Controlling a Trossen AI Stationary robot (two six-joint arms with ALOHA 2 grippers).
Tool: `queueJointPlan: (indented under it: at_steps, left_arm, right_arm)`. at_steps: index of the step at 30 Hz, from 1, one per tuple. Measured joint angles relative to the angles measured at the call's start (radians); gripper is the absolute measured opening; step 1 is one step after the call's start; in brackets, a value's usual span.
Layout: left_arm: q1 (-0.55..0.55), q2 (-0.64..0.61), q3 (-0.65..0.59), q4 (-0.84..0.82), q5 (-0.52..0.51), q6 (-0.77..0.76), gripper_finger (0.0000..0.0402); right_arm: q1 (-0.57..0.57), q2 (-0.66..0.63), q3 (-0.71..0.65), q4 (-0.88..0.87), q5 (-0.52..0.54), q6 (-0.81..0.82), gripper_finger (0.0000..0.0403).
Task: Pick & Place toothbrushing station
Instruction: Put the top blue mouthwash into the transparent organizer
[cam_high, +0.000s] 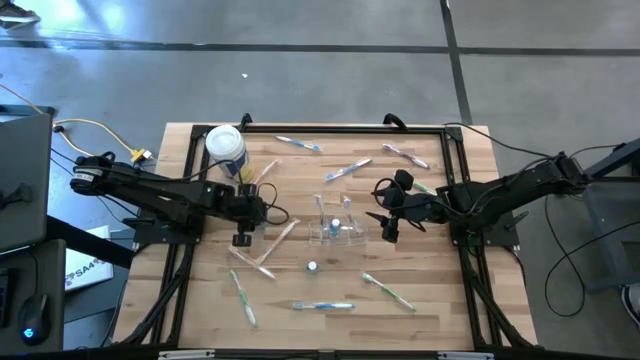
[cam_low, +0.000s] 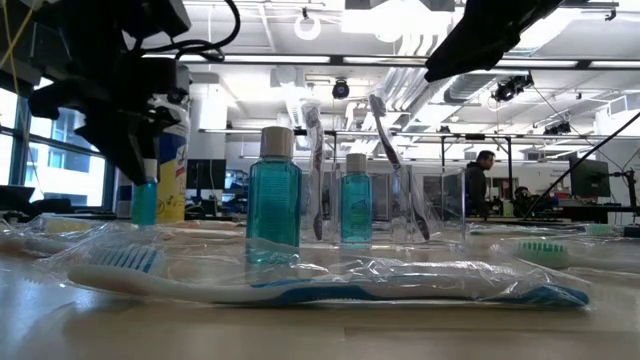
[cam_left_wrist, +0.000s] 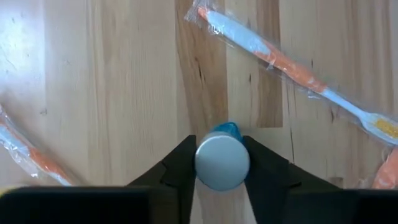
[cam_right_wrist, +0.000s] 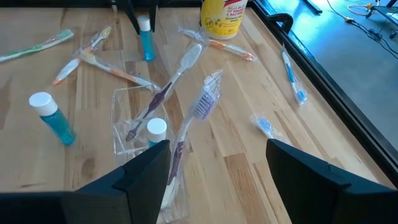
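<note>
Canister (cam_high: 225, 147) with yellow label standing far left of the clear cup (cam_high: 338, 232). Left gripper (cam_high: 242, 238) hanging left of the cup, fingers (cam_left_wrist: 180, 171) pinching a white-capped blue bottle (cam_left_wrist: 222, 160). Cup holding two toothbrushes and a bottle. Right gripper (cam_high: 388, 225) hovering just right of the cup, fingers spreading wide, gripping nothing. Wrapped toothbrushes (cam_high: 322, 305) lying scattered around the cup.

A: What sits on the wooden tabletop (cam_high: 430, 300)?
B: A round canister (cam_high: 226, 150) with a white lid and yellow label, near the 10 o'clock corner.
A: Beyond it?
B: A yellow cable (cam_high: 95, 130) off toward 9 o'clock; in the low view, a person (cam_low: 480, 183) stands in the room behind.
</note>
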Motion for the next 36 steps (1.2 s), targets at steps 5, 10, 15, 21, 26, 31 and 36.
queueJointPlan:
  at_steps: [5, 10, 15, 21, 26, 31, 36]
  left_arm:
    - [0.000, 0.000, 0.001, 0.000, -0.002, 0.015, 0.0092]
    - [0.000, 0.001, 0.023, -0.018, -0.002, -0.007, 0.0092]
    - [0.000, 0.001, 0.161, -0.143, 0.002, -0.067, 0.0092]
    - [0.000, 0.006, 0.389, -0.169, 0.013, -0.252, 0.0092]
    - [-0.016, 0.080, 0.548, -0.157, 0.013, -0.342, 0.0092]
    - [-0.020, 0.215, 0.664, -0.154, 0.024, -0.369, 0.0092]
    - [-0.020, 0.357, 0.752, -0.118, 0.088, -0.348, 0.0092]
  right_arm:
    - [0.000, 0.000, 0.000, 0.000, 0.000, 0.000, 0.0258]
    - [0.000, 0.000, 0.000, 0.000, 0.000, -0.001, 0.0258]
    - [0.000, 0.000, 0.000, 0.000, 0.000, -0.003, 0.0258]
    - [0.000, 0.000, 0.000, 0.000, 0.000, -0.003, 0.0258]
    - [0.000, 0.000, 0.000, -0.003, 0.004, 0.001, 0.0258]
    - [-0.001, -0.008, 0.000, -0.025, 0.016, 0.045, 0.0259]
    - [0.002, -0.039, 0.000, -0.080, 0.085, 0.093, 0.0259]
